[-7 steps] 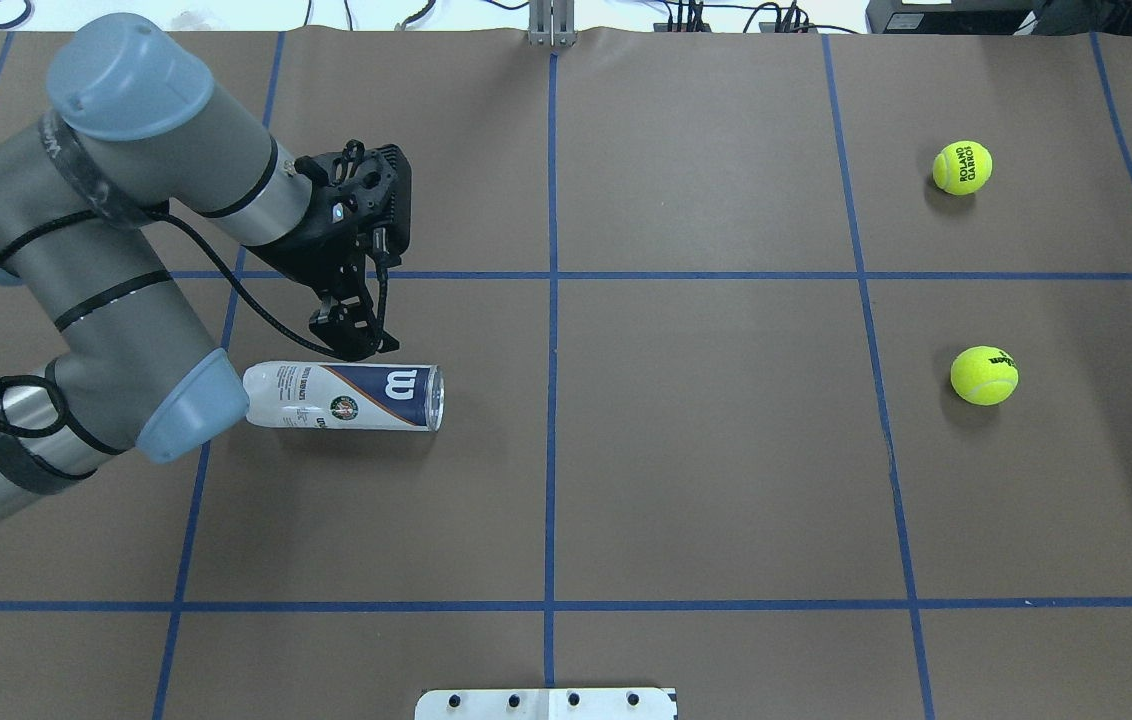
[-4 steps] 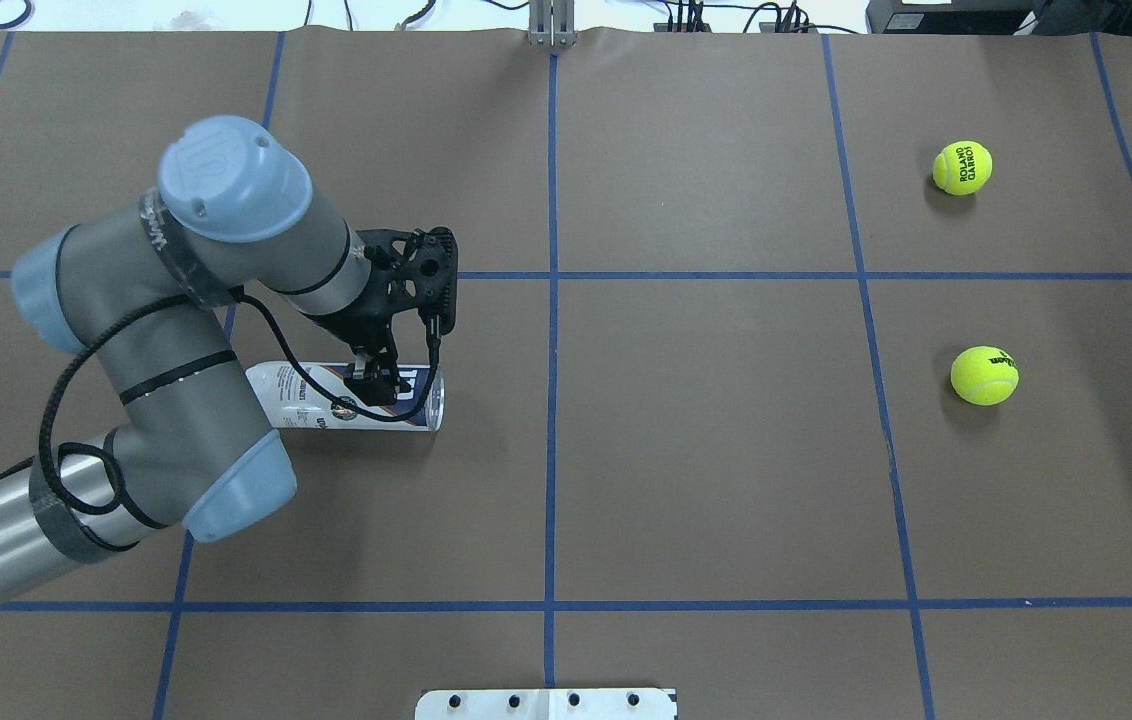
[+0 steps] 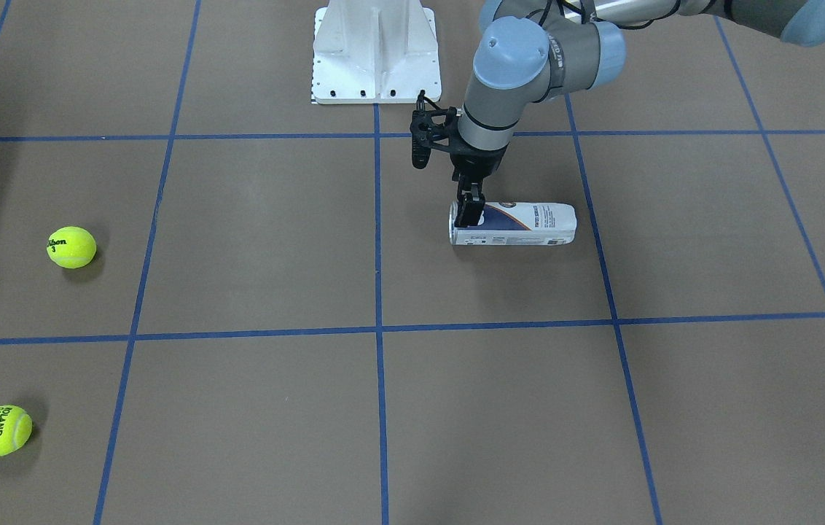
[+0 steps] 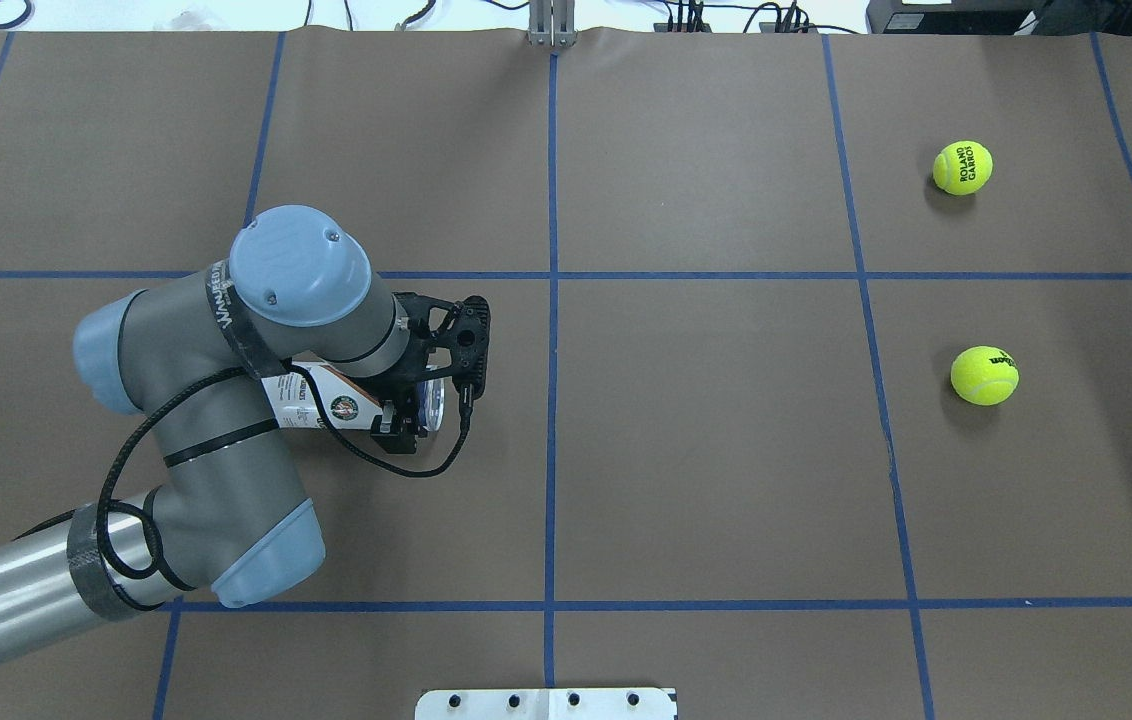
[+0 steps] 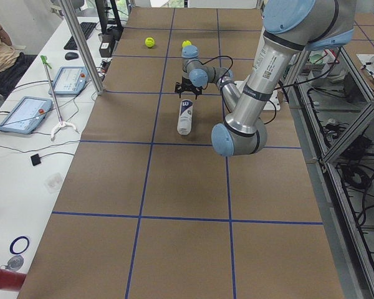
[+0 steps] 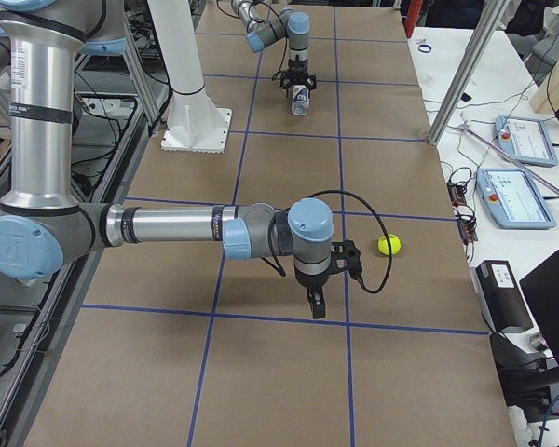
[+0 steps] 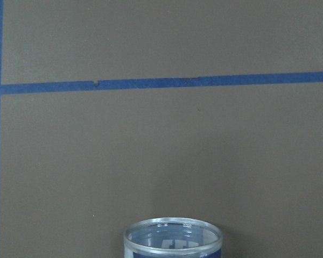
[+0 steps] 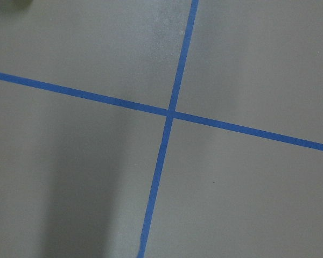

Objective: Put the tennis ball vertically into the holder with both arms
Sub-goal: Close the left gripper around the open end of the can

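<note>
Tabletop (image 4: 706, 450): brown paper surface, divided into rectangles by blue tape lines (image 4: 553, 300).

Holder (image 3: 522, 223): clear tennis-ball can with a white and navy label. It lies on its side on the tabletop, in the robot's left half. Its silver-rimmed open end faces the centre tape line and its closed end faces outward.

Left arm (image 4: 196, 400): bent over the holder. In the overhead view its gripper hides part of the can's rim end.

Left gripper (image 3: 470, 216): points straight down at the rim end of the holder. The jaws are parted and hover above the can. The pads do not touch the wall. The left wrist camera sees only the rim at the bottom of its view.

Right arm (image 6: 168, 226): stretched out level over the robot's right end of the tabletop.

Right gripper (image 6: 318, 305): hangs pointing down above the tabletop, close to a tape line. It shows only in the exterior right view, so whether its jaws are open or closed cannot be told.

Roland Garros ball (image 4: 962, 167): yellow tennis ball resting on the tabletop, well apart from the holder, on the robot's right and farther from the robot.

Wilson ball (image 4: 984, 375): second yellow tennis ball, on the same side and nearer the robot.

Pedestal base (image 3: 374, 51): white metal, bolted at the robot's edge on the centre line.
</note>
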